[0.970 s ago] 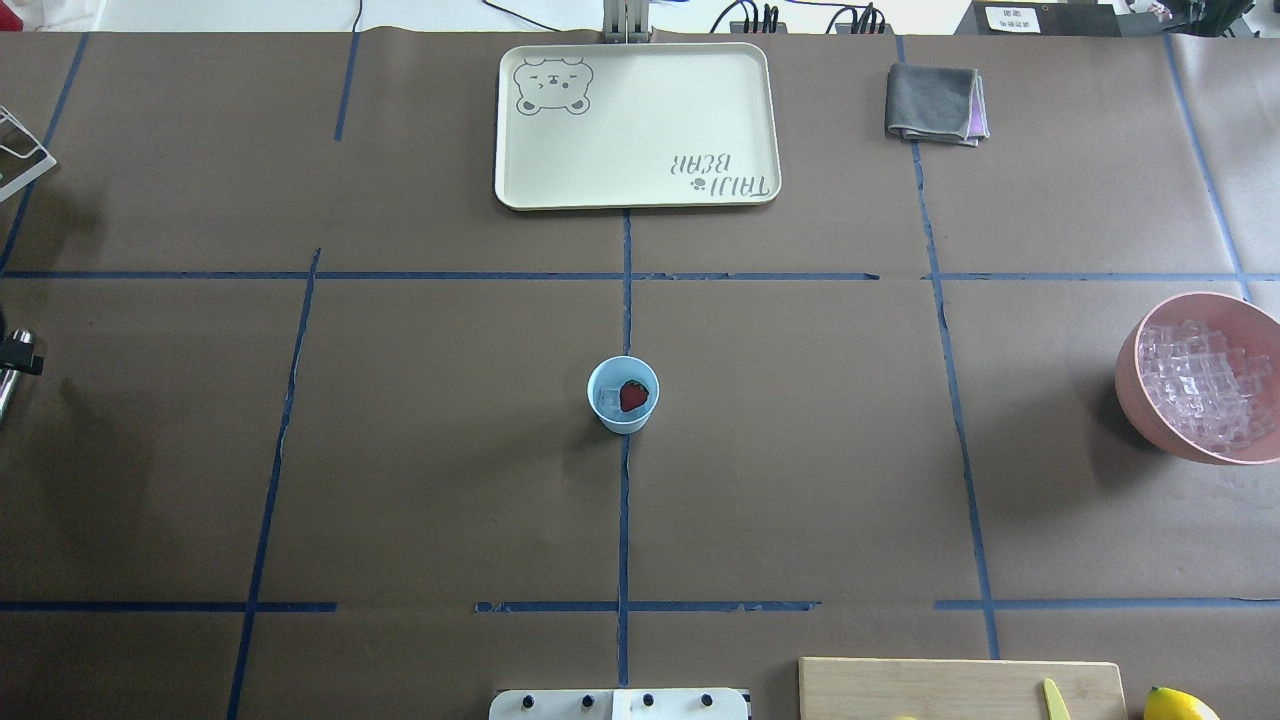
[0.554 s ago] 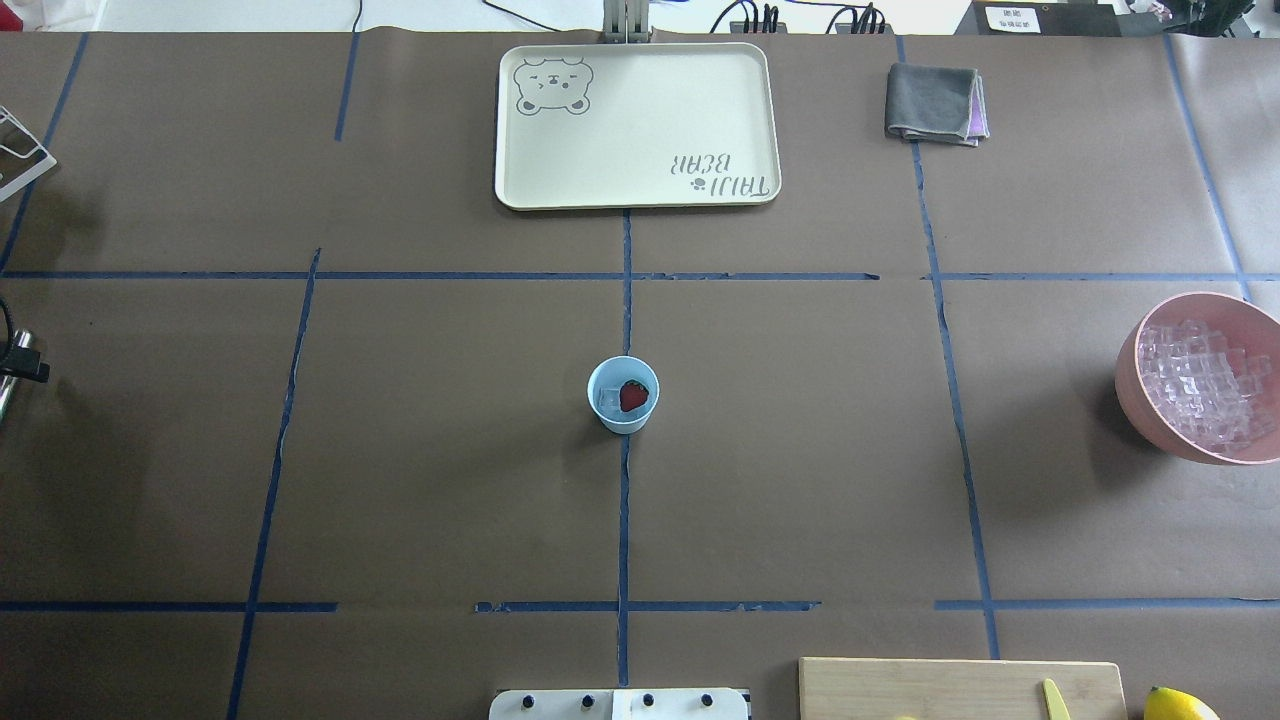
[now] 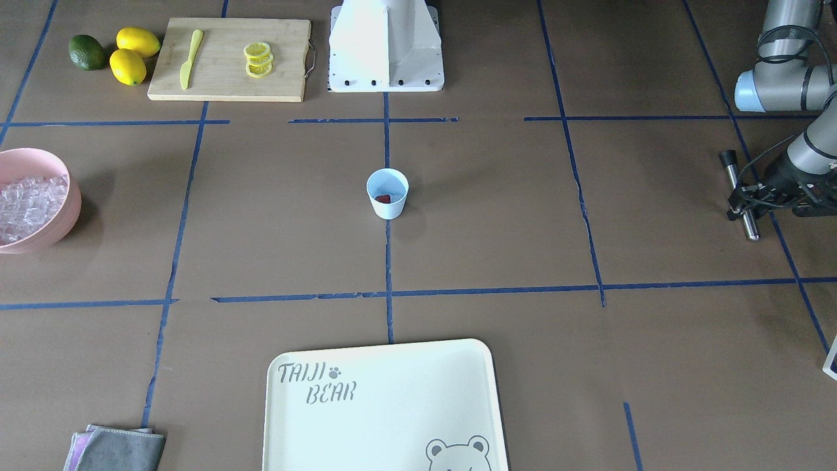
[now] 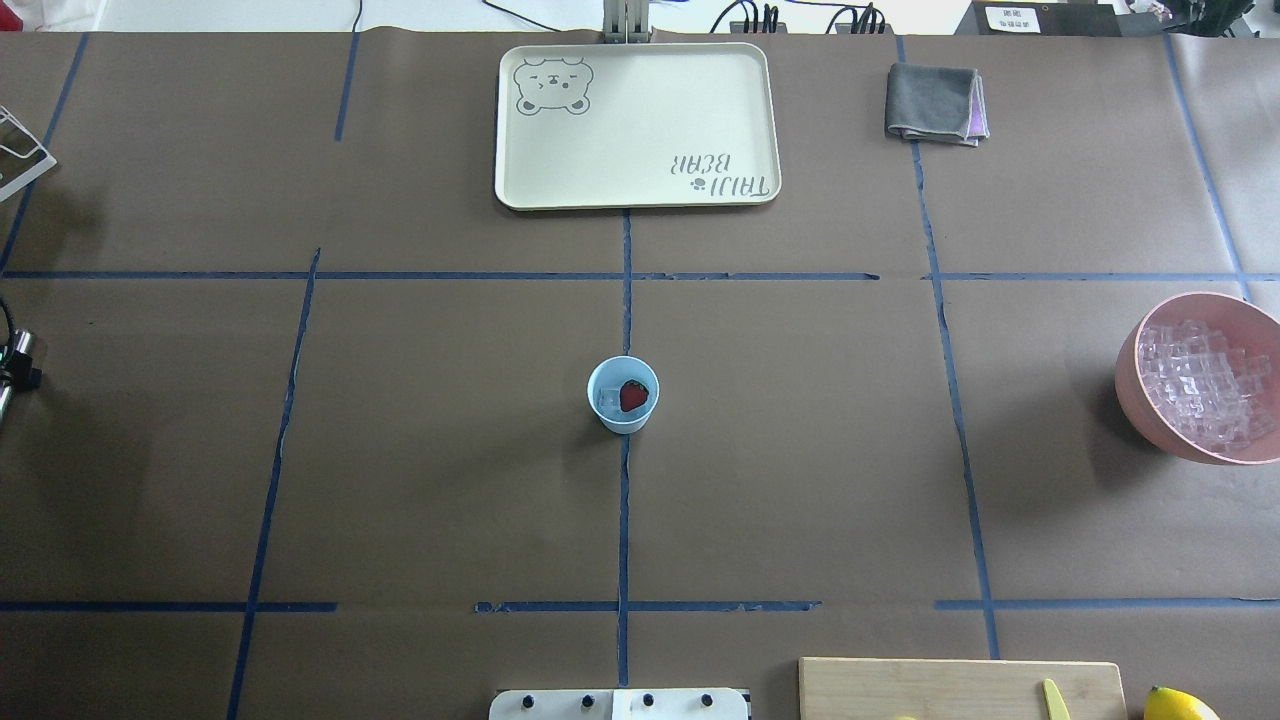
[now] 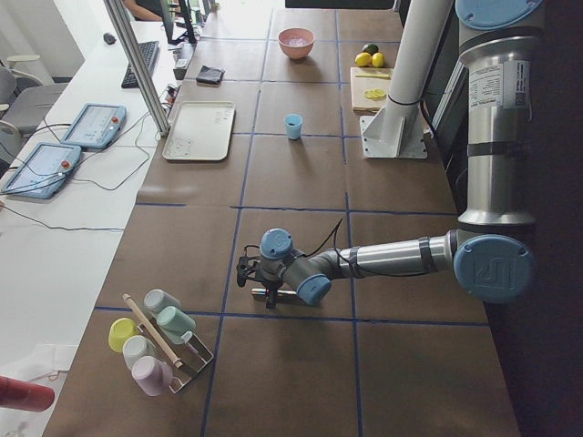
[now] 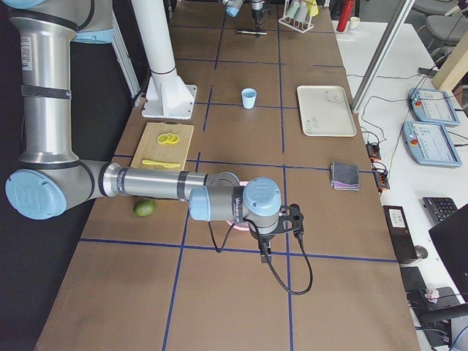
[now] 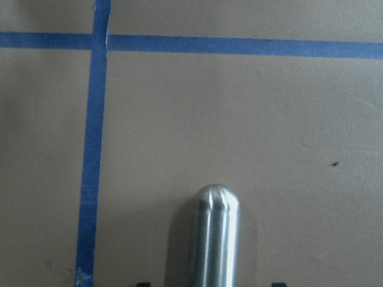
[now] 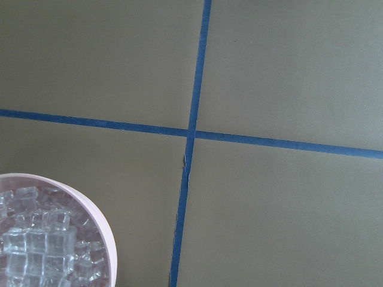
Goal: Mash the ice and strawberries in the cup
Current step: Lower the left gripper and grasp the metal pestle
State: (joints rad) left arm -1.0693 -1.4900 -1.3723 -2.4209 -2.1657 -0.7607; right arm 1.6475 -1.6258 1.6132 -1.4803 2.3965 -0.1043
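We see strawberry (image 4: 633,396) and ice (image 4: 608,401) inside cup (image 3: 387,203), unmashed. Left gripper (image 3: 745,198), well left of cup, seemingly closing around metal rod (image 3: 731,167), presumably for mashing. Right gripper (image 6: 291,219), far right of cup: jaws we cannot tell.

your brown table (image 4: 400,480), gridded in blue tape (image 4: 622,520), carries the cup (image 3: 387,207) at centre, a tray (image 4: 640,100), grey cloth (image 4: 930,100), pink bowl (image 4: 1138,400), cutting board (image 3: 216,72) and lemons (image 3: 137,42).
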